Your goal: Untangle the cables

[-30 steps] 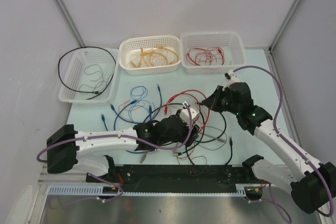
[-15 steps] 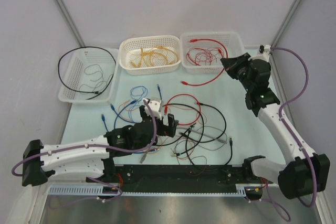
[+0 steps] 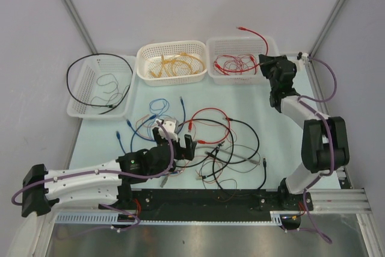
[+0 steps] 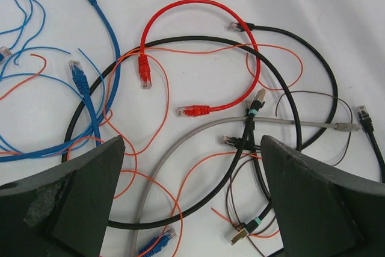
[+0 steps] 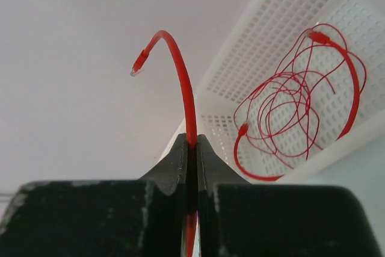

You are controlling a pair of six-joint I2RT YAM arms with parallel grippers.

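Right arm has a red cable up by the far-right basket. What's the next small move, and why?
Probably ease the right tool left over the basket, then open. It is shut on the red cable, whose plug end arcs above that basket, which already holds red wires; the tool sits at its right rim.
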